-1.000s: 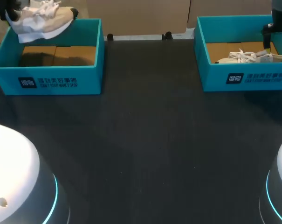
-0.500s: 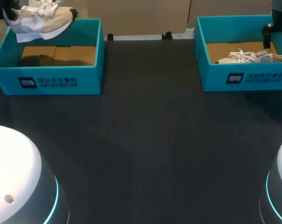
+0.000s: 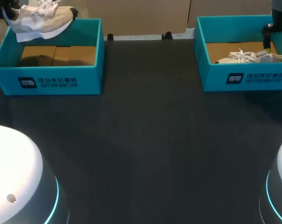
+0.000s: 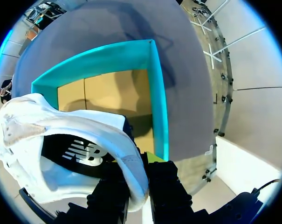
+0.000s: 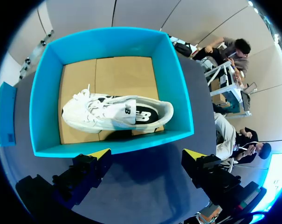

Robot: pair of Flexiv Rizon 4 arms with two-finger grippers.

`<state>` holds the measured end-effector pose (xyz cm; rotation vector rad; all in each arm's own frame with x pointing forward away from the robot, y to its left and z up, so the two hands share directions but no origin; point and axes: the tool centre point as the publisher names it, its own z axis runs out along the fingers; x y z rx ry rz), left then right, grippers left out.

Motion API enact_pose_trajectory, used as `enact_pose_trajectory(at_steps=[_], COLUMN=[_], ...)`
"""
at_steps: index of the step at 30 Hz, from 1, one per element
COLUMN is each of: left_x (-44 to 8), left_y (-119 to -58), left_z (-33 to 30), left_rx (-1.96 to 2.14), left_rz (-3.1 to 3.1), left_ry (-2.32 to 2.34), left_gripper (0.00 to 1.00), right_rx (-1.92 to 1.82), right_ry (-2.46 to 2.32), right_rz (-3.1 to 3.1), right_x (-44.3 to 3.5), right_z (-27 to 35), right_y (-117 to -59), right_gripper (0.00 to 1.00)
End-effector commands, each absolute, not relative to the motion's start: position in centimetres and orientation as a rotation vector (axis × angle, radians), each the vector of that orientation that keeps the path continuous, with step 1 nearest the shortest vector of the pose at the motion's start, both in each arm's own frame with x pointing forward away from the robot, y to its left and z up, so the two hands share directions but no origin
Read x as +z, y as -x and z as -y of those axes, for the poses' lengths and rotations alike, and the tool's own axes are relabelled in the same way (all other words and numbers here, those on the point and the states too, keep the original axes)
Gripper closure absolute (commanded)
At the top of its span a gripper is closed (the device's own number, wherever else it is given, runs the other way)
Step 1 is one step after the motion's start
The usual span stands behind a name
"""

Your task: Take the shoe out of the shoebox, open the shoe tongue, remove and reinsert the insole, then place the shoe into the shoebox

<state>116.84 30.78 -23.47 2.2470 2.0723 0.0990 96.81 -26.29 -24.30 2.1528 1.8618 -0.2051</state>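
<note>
While left jaws grip the shoe (image 3: 43,21) by its heel, toe rightward, right jaws gape.

white shoe (image 3: 40,21) above left teal shoebox (image 3: 90,77), second shoe (image 3: 245,57) lying inside right shoebox (image 3: 214,79)

The dark table (image 3: 150,135) carries two open teal boxes, the left shoebox (image 3: 47,82) and the right shoebox (image 3: 252,77) — well apart.
</note>
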Motion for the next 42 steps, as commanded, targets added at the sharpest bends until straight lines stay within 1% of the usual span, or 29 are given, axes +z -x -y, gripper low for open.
enact_pose_trajectory(at_steps=[1,13,21,42], left_x=[-22.0,-19.2,-17.6,-14.7], left_y=[-115.7,-114.2,-112.4,-106.6], left_z=[-30.5,-30.7,-29.4,-21.5], left_rx=[0.124,0.171,0.204,0.286], left_rz=[-2.098,-2.211,-2.21,-2.228], left_ry=[-2.232,-2.186,-2.149,-2.165], left_gripper=[1.0,1.0,1.0,1.0], right_rx=[-0.203,-0.203,-0.203,-0.203], right_ry=[-2.152,-2.152,-2.152,-2.152], right_rz=[-1.86,-1.86,-1.86,-1.86], right_x=[-24.3,-24.3,-24.3,-24.3], right_z=[26.3,26.3,26.3,26.3], right_y=[-96.7,-96.7,-96.7,-96.7], right_gripper=[0.0,0.0,0.0,0.0])
